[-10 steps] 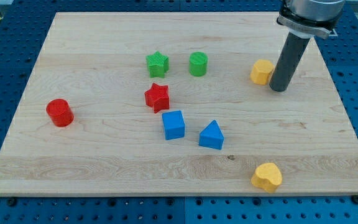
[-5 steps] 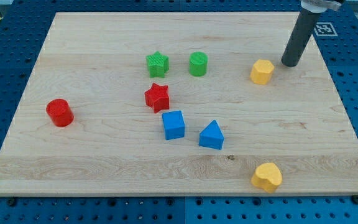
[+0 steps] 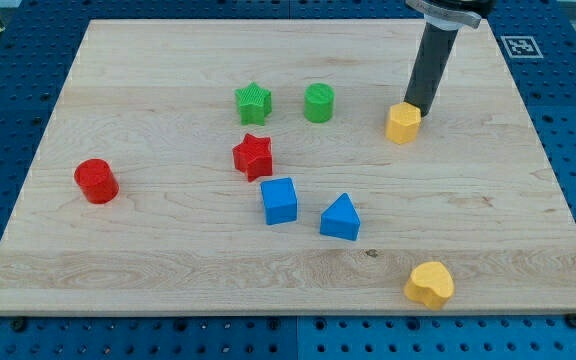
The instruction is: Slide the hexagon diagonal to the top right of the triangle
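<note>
The yellow hexagon (image 3: 402, 124) lies on the wooden board at the view's upper right. My tip (image 3: 417, 110) touches its upper right edge; the dark rod rises from there toward the view's top. The blue triangle (image 3: 340, 217) lies below and to the left of the hexagon, near the board's middle. The hexagon is up and to the right of the triangle, well apart from it.
A blue cube (image 3: 279, 200) sits left of the triangle. A red star (image 3: 253, 155), a green star (image 3: 253, 103) and a green cylinder (image 3: 319, 103) lie further up and left. A red cylinder (image 3: 96, 181) is at far left. A yellow heart-like block (image 3: 429, 284) is near the bottom right edge.
My tip swung from the hexagon's right side up around to its upper right and pushed it. The hexagon slid a little left and down.
</note>
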Tool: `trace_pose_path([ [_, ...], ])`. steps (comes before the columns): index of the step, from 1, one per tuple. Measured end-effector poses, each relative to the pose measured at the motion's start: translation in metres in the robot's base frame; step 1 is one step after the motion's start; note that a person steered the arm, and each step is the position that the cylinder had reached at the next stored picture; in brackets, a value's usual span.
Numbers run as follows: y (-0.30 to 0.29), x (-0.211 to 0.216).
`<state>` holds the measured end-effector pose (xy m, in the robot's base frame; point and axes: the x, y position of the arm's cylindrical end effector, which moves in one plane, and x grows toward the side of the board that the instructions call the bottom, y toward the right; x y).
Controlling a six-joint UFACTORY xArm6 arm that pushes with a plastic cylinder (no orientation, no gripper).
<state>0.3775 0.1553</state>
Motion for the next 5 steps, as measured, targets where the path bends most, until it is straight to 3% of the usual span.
trace_pose_path([
  [1,0.027,-0.003],
  [2,0.058,0.019],
  [5,0.063,0.201],
])
